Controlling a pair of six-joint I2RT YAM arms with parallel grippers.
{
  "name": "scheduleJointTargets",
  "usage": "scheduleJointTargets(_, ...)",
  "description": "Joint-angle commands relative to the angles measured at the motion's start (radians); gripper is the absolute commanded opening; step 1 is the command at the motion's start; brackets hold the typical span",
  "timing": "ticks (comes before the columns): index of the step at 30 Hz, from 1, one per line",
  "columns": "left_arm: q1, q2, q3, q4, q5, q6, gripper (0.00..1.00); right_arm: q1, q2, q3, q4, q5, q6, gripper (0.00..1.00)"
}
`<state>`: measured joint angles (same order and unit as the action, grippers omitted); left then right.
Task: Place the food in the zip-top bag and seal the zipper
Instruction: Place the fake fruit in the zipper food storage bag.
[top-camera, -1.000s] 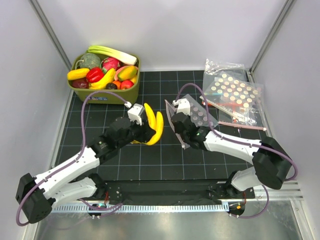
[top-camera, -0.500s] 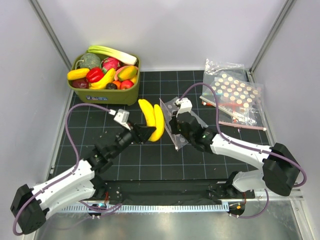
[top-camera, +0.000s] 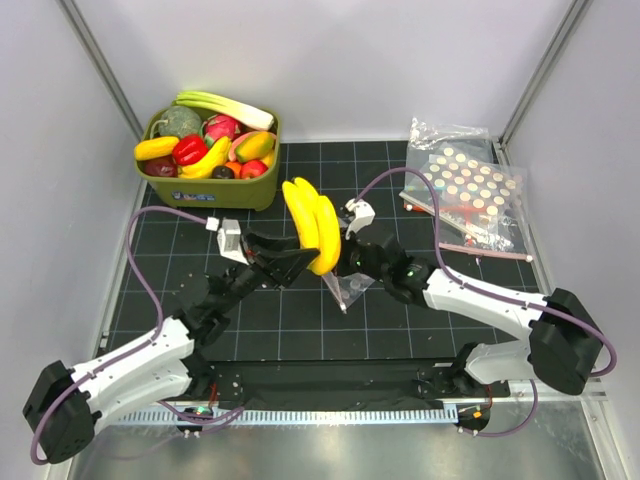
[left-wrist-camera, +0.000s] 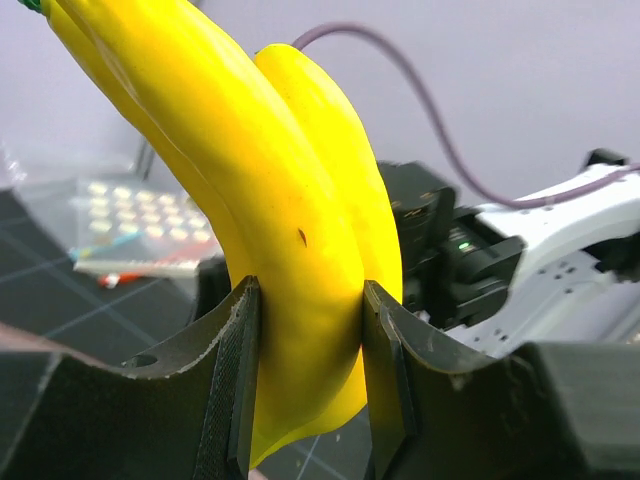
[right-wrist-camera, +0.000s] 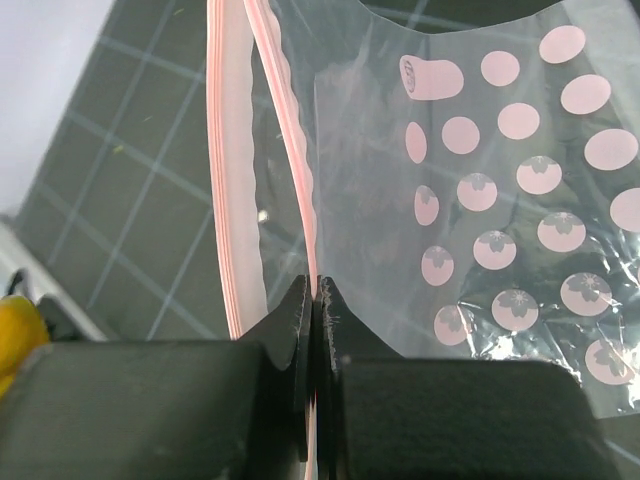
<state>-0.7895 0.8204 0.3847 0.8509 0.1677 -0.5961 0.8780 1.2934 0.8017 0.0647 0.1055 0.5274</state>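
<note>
The banana bunch (left-wrist-camera: 290, 230) and the zip-top bag are gripped, and nothing is inside the bag (right-wrist-camera: 400, 230) yet, so I judge the task to be early: the pick-up is done, loading and sealing are left. The left gripper (left-wrist-camera: 305, 385) is clamped on the bunch, one finger pressed on each flank near its lower end, and the bunch appears lifted off the mat. Its long axis stands roughly upright out of the fingers, curving as it rises. The green-tipped stem end points up and away from the gripper, while the blunt ends poke out just below the fingers. Just beyond the bunch sits the right gripper (right-wrist-camera: 313, 310), its jaws closed tight on one lip of the bag at the zipper (right-wrist-camera: 298, 150). That pink strip runs straight away from the jaws, with the other lip parted just beside it, so the mouth looks partly open. The clear film, showing pale pink dots, spreads to the other side of the jaws. What remains is to feed the bunch into the mouth and press the zipper shut.
</note>
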Motion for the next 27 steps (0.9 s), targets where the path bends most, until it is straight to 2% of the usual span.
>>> scheduleJointTargets(1,0.003,0.011,0.065,0.219,0.099,-0.007,0.00,0.004,-0.034,0.016,0.072,-0.145,0.042,0.01)
scheduleJointTargets(7,0.001,0.095,0.057,0.451,0.128,-0.047,0.00,0.006,-0.091,0.001,0.098,-0.213,0.072,0.01)
scheduleJointTargets(13,-0.008,0.215,0.079,0.580,0.164,-0.041,0.00,0.004,-0.154,-0.021,0.109,-0.225,0.098,0.01)
scheduleJointTargets(18,-0.008,0.296,0.063,0.692,0.118,-0.045,0.00,0.004,-0.201,-0.041,0.116,-0.219,0.115,0.01)
scheduleJointTargets(27,-0.016,0.298,0.140,0.697,0.159,-0.047,0.01,0.006,-0.201,-0.056,0.159,-0.259,0.151,0.01)
